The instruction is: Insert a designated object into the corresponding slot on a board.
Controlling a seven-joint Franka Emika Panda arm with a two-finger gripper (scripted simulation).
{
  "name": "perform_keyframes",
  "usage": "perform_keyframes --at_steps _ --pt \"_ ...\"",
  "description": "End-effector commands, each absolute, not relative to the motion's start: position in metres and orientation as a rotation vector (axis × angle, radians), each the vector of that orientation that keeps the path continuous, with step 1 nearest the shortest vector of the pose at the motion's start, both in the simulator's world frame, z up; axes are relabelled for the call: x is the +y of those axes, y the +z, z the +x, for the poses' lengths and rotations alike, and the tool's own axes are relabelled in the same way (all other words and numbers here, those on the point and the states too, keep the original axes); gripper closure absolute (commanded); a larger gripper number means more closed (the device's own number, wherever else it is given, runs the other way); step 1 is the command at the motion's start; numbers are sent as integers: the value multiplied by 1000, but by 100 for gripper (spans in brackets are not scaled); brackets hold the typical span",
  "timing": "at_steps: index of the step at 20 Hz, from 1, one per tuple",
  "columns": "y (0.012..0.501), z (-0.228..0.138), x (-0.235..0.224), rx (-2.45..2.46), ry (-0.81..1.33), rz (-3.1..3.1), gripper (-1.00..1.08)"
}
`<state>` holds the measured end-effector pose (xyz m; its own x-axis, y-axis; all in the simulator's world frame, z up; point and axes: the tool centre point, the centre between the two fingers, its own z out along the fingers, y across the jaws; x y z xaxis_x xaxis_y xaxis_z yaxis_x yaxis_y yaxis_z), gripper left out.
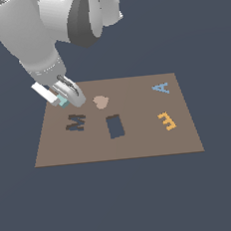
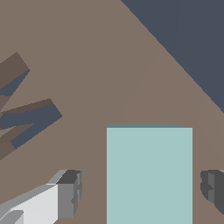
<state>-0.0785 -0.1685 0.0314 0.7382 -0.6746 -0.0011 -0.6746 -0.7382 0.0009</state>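
Observation:
The pale teal block (image 2: 148,175) lies on the brown board (image 1: 140,140) near its far corner on the exterior view's left, also seen in the exterior view (image 1: 62,101). My gripper (image 2: 141,192) is open and straddles the block, with a finger on each side and a small gap to each. In the exterior view the gripper (image 1: 61,98) sits low over that corner. The dark navy rectangular slot (image 1: 115,126) is in the board's middle, empty, well apart from the block and out of the wrist view.
A dark M-shaped cutout (image 1: 75,122) lies between the block and the slot and shows in the wrist view (image 2: 22,118). A tan heart piece (image 1: 100,102), a blue letter A (image 1: 161,87) and an orange letter piece (image 1: 167,121) lie on the board.

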Motion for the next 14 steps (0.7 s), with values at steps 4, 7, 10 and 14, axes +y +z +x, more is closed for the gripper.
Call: perform_keyframes --at_steps 4,7,10,14 --pt "30 -78 -168 -1137 0 2929 108" --pt "30 -78 -168 -1137 0 2929 108" --pt "30 -78 -168 -1137 0 2929 108" --pt "31 -77 -168 -1130 0 2932 108"
